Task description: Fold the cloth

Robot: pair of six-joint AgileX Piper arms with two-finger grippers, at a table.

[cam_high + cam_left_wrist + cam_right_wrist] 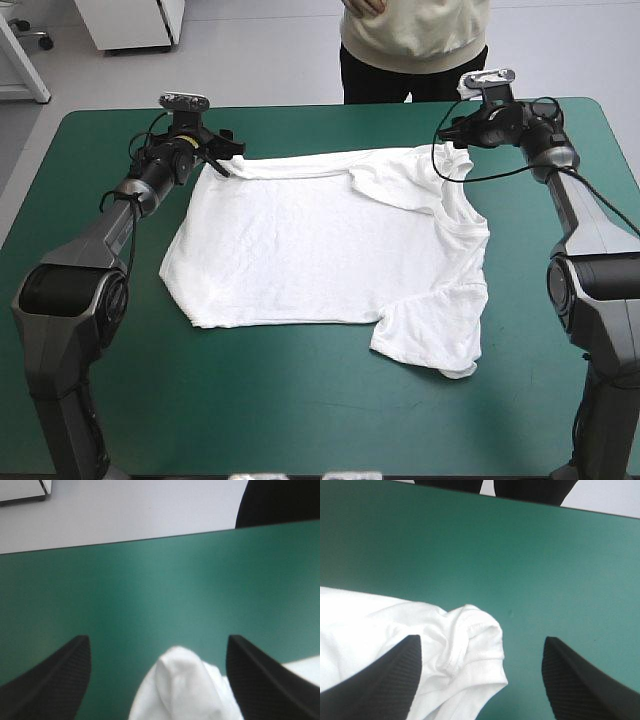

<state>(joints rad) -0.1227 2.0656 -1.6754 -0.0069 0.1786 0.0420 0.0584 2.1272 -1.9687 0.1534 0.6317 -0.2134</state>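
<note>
High view: where does the T-shirt (330,250) lie?
— Middle of the frame, spread nearly flat on the teal-green table (300,410). One sleeve is doubled over at the upper right.
— And the step?
— I judge it to be taking the two far corners, upper left and upper right, for a fold toward the near edge.
— How to do it well?
— Close on both corners together, take in the whole hem, lift evenly and keep the edge taut.
— The left end effector (222,158)?
— Spread wide and holding nothing. In the left wrist view a white peak of cloth (180,690) stands between its black fingers.
— The right end effector (452,135)?
— Also spread and empty. A hemmed corner (470,645) lies between its fingers, nearer one of them, so it should centre itself before pinching.
</note>
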